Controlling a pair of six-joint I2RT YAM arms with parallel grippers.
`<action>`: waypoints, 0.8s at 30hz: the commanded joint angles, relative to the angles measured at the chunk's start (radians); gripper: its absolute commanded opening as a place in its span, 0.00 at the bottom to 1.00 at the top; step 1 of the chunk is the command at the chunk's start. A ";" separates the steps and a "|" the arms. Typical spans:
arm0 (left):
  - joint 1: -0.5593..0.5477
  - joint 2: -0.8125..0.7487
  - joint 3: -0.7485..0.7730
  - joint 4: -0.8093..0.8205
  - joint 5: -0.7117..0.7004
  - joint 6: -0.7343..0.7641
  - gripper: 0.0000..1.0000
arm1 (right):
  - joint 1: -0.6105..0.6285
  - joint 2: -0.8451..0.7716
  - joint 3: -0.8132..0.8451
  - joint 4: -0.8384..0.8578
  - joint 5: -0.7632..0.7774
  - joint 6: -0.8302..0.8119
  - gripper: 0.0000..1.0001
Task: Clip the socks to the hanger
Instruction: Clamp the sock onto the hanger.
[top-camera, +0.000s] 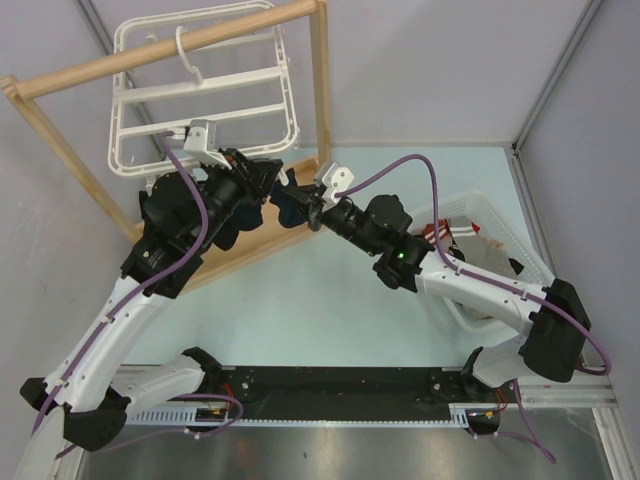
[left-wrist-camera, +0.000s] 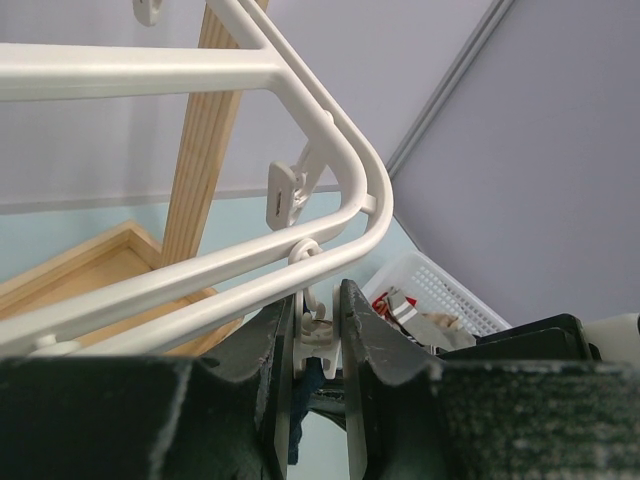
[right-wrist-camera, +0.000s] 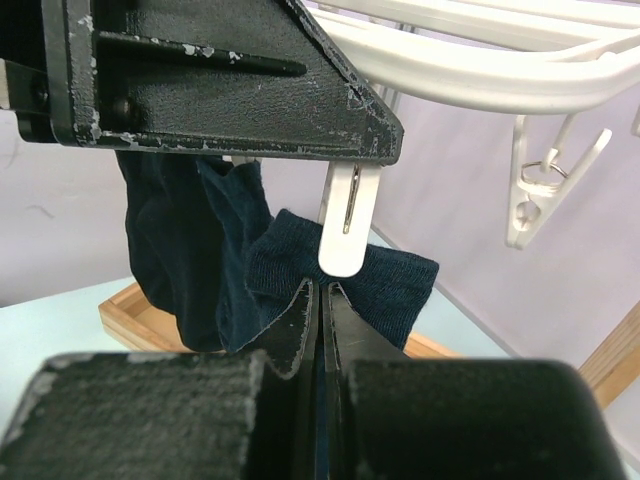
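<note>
my left fingers (left-wrist-camera: 272, 350) are nearly closed, pinching a small white plastic clip (left-wrist-camera: 320, 335) that dangles by its ring from the rounded corner of the white plastic rectangular hanger (left-wrist-camera: 335, 140). my right fingers (right-wrist-camera: 292, 330) are shut tight on the cuff edge of a short dark navy fabric sock (right-wrist-camera: 395, 285), holding it up just under that corner. the lower tip of the clip lies over the sock's edge, right above my right fingertips. whether the clip bites the fabric, i cannot tell.

a second dark sock (right-wrist-camera: 165, 250) hangs just beside the first. its top is hidden behind the black body of my left wrist, so i cannot tell what holds it. another white clip (right-wrist-camera: 535, 190) hangs free from the hanger's rim, apart from both socks.

the hanger hooks over the round rail of the tall pale wooden frame stand (top-camera: 150, 55). the stand's shallow wooden base tray (left-wrist-camera: 90, 265) sits on the pale blue surface (top-camera: 330, 300) below the socks.

to the right, a white perforated plastic basket (top-camera: 485, 212) stands on the surface, partly under my right arm. inside it lie crumpled reddish-brown and white garments (top-camera: 445, 238), heaped toward its far end; the rest of its contents is covered by the arm.
</note>
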 joint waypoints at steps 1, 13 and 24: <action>-0.008 0.001 0.011 -0.041 0.064 0.018 0.00 | 0.005 -0.030 0.049 0.042 0.009 -0.020 0.00; -0.008 0.002 0.017 -0.050 0.064 0.013 0.01 | 0.003 -0.030 0.050 0.071 0.019 -0.006 0.00; -0.008 -0.004 0.023 -0.057 0.066 0.013 0.18 | 0.006 -0.026 0.058 0.082 0.020 -0.003 0.01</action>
